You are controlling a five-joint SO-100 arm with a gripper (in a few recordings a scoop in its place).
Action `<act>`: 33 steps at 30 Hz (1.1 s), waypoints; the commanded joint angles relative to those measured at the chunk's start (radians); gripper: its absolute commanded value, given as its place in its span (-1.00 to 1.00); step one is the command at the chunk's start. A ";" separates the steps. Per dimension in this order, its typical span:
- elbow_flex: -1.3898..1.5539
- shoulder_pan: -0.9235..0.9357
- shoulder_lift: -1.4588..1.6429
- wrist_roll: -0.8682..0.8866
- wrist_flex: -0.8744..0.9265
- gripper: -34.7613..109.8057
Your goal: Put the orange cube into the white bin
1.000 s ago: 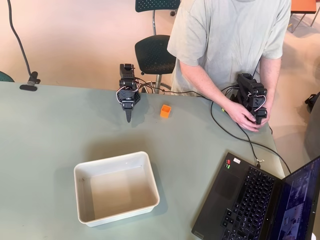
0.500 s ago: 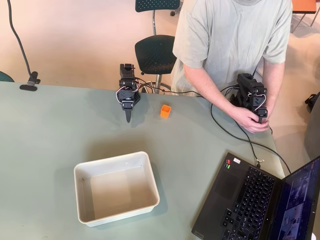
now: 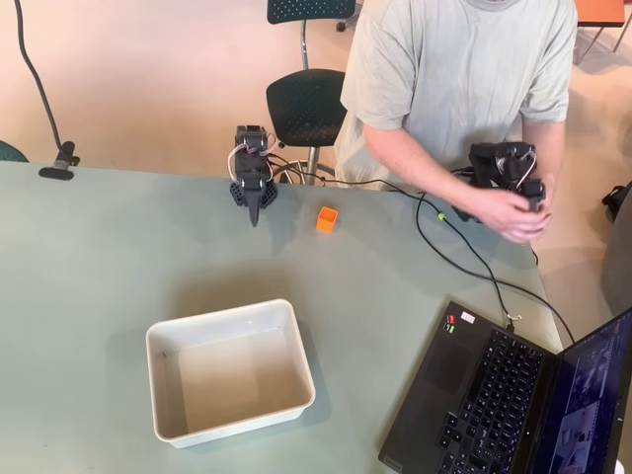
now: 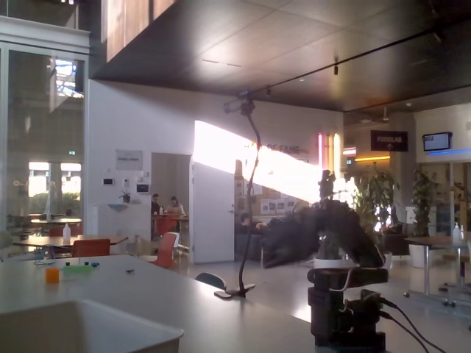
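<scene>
Your pincer [image 3: 255,215] hangs clenched and empty at the frame's upper centre, overhead view. The cube [image 3: 327,219] sits just right of it on the counter [image 3: 99,257]; the bin [image 3: 229,369] lies lower centre.

Even light over the table, hard backlight and motion blur at table level

From overhead, soft even light covers the green table [image 3: 99,276]; the white bin [image 3: 229,371] casts a faint shadow toward the far side and its right, the orange cube [image 3: 327,219] a small one, and the picture is sharp to the edges. In the fixed view, a bright slanted patch of sun on the far white wall [image 4: 243,158] is blown out; windows at left glow, the ceiling stays dark. The arm [image 4: 316,232] is a backlit silhouette smeared by motion blur, and the bin's near rim at lower left is soft, out of focus.
</scene>
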 commanded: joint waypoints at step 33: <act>-0.825 -1.026 -1.163 -0.330 0.601 -0.50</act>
